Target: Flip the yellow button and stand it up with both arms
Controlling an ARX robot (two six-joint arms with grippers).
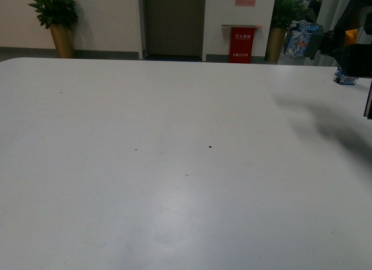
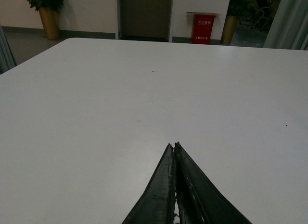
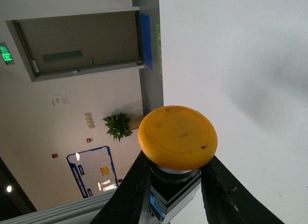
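In the right wrist view the yellow button (image 3: 177, 136) fills the middle, its flat round cap facing the camera, with the black collar and blue-and-clear block (image 3: 166, 197) behind it. My right gripper (image 3: 176, 161) is shut on the block, one black finger (image 3: 127, 190) on each side. It hangs in the air, tilted beside the white table (image 3: 240, 65). In the front view the right arm (image 1: 356, 55) shows at the far right edge with an orange bit of the yellow button (image 1: 350, 36). My left gripper (image 2: 174, 147) is shut and empty, low over the table (image 2: 120, 98).
A small blue-and-clear object (image 1: 345, 79) lies on the table at the far right, under the right arm. The arm's shadow (image 1: 340, 128) falls on the table's right side. Beyond the far edge stand a red cabinet (image 1: 242, 45) and potted plants (image 1: 57, 20).
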